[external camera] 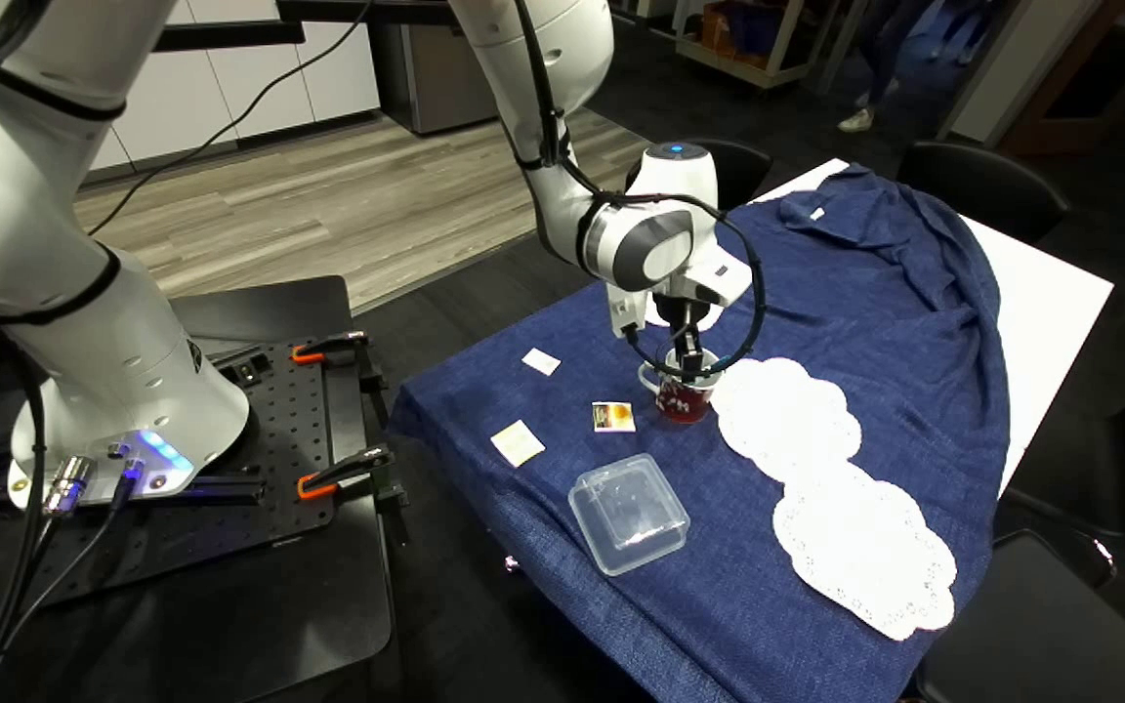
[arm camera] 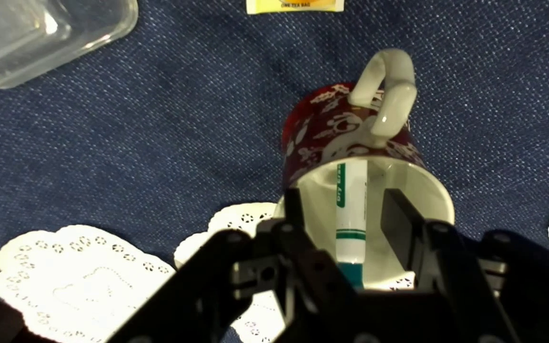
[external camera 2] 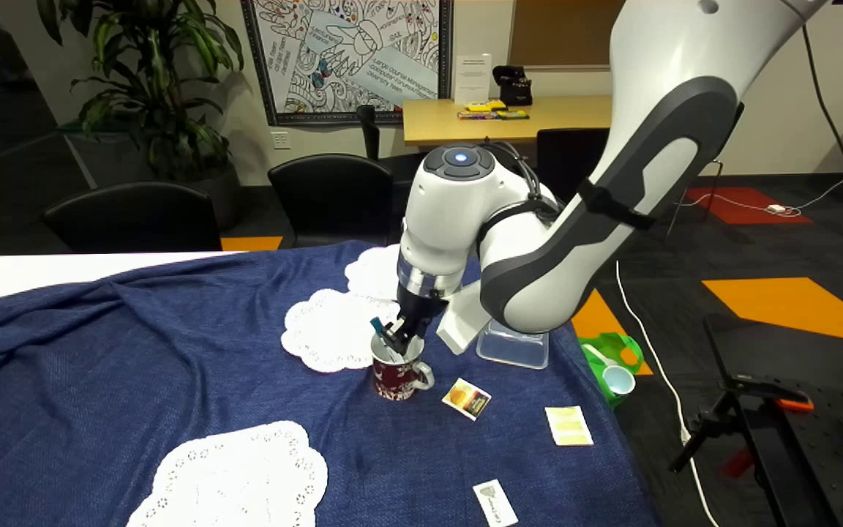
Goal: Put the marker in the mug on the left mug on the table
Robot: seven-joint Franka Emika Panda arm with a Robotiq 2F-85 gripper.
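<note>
Foremost in the wrist view, the gripper (arm camera: pixel 343 209) hung at the mouth of the mug (arm camera: pixel 321 183) with its jaws apart, bare space showing on either side of the marker (arm camera: pixel 351 214). The marker leaned inside the mug, its teal end rising past the rim. On the blue-draped table (external camera: pixel 1051 303), the mug stood well in from the edge facing the robot's stand (external camera: pixel 318 600) and well apart from the bare white far corner; a tea bag packet (external camera: pixel 613 417) lay between that stand-side edge and the mug. Release appeared to be the step in hand and looked done, so only backing away seemed left. The next move probably called for a slow, straight lift, jaws wide, lest a tip catch the rim or drag the marker. Whether the tips sat below the rim was unclear.
</note>
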